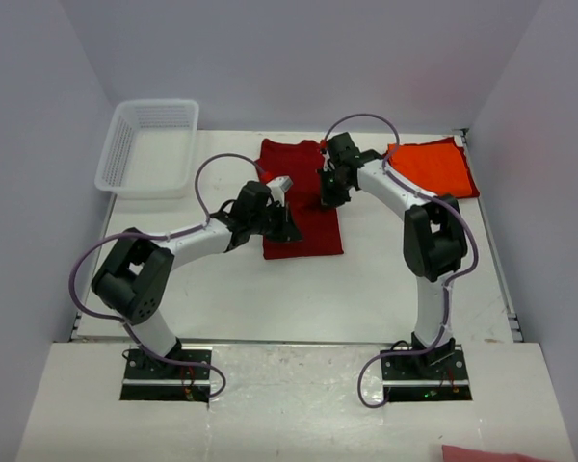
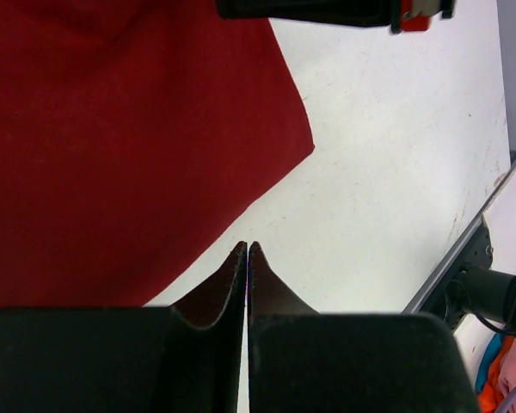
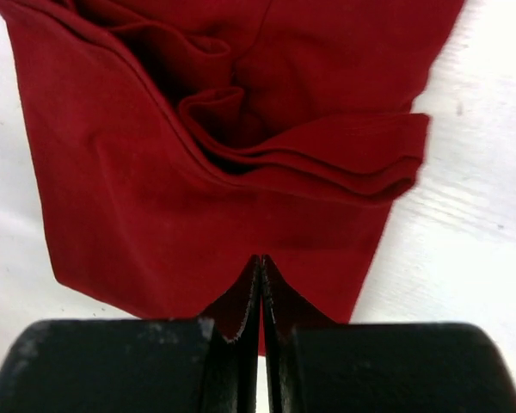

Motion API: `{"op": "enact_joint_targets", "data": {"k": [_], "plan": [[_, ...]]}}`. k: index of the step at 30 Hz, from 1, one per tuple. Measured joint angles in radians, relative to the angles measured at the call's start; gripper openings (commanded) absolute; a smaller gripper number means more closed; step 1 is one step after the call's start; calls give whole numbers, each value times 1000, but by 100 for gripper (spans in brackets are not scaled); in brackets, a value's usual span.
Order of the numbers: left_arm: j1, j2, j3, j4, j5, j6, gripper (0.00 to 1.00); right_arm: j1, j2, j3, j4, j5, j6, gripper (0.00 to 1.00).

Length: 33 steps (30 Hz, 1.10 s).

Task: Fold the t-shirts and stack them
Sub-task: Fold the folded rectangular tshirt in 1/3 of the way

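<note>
The dark crimson t-shirt [image 1: 313,231] lies folded into a long narrow strip down the middle of the table. It covers the left part of the left wrist view [image 2: 112,129] and much of the right wrist view [image 3: 155,198], where a bunched sleeve fold [image 3: 327,155] lies on top. The bright orange t-shirt [image 1: 433,166] lies folded flat at the back right. My left gripper [image 1: 287,231] is shut and empty, its tips [image 2: 247,246] over bare table just off the crimson cloth's edge. My right gripper [image 1: 326,200] is shut over the crimson shirt's right side [image 3: 261,258], with nothing seen between its jaws.
A white mesh basket [image 1: 149,144] stands at the back left. The white table [image 1: 385,279] is walled in on three sides, with a raised rail along its right edge [image 2: 464,258]. A pinkish cloth [image 1: 491,454] shows at the bottom right corner.
</note>
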Motion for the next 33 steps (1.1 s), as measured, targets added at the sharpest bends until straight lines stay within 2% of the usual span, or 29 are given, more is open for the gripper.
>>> {"op": "enact_joint_targets", "data": {"k": [6,15,21,27,29,30,33], "plan": [[-1,0,-21,4,11,0,0,23,104,60,-19,-6,11,0],[-41,-68,-107,-4,16,1,0,14,449,593,-178,34,5,0],[-60,-144,-138,-5,12,3,0,-35,467,706,-182,51,-2,0],[-60,-143,-143,-30,-27,18,0,-117,464,731,-135,64,-33,17],[-60,-137,-130,-62,-62,29,0,-133,431,673,-106,62,-43,35],[-60,-121,-108,-90,-88,44,0,-135,391,605,-94,61,-46,49],[-60,-58,-28,-128,-148,73,0,-121,249,389,-58,61,-51,60]]}}
